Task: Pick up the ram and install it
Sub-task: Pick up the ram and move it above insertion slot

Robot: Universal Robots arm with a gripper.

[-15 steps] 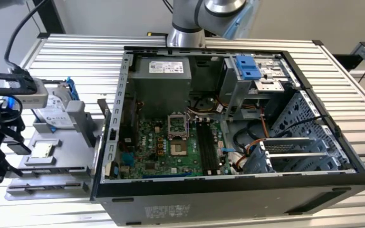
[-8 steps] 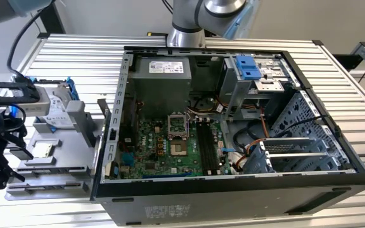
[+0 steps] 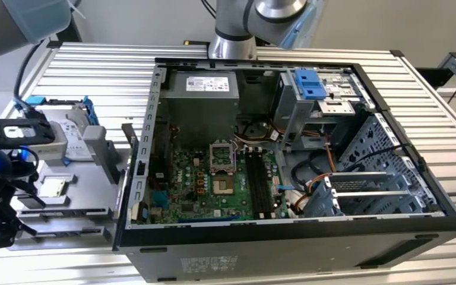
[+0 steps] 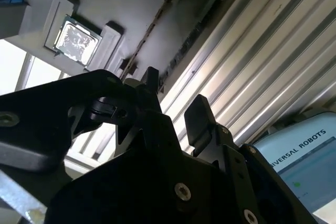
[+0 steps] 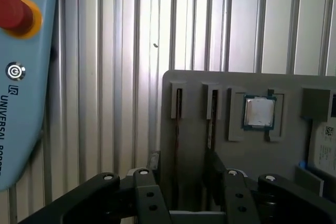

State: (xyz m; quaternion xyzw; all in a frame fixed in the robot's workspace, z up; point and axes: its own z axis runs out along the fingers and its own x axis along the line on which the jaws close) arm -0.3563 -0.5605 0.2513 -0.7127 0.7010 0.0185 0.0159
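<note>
A ribbed aluminium table [image 3: 418, 107] carries everything. On it lies an open black computer case [image 3: 291, 252], side panel off. Inside it are a green motherboard [image 3: 200, 178] with long black memory slots [image 3: 260, 184], a grey power supply [image 3: 200, 89] that bears a white printed label, a blue-fronted drive cage [image 3: 311, 83] and loose cables.

Just beside the case, at the exterior view's left, sits a grey parts tray [image 3: 81, 208]. It holds a silver hard drive [image 3: 66, 142] in a blue frame, a square processor chip [image 3: 52, 187] in its own recess, and two narrow slots at the end nearest the arm's head.

A pale blue control pendant [image 5: 26, 103] lies on the table near the tray. It has a red button on a yellow ring and dark lettering down its face.

The black gripper [image 5: 182, 178] hovers over the slotted end of the tray. Its fingers [image 5: 144, 195] stand apart with nothing between them.

The ram [image 5: 177, 114] stands on edge in a narrow slot and shows as a thin dark line. A similar line fills the slot next to it. In the first wrist view the ram runs towards the gap between the fingers, though whether they touch it cannot be told.
</note>
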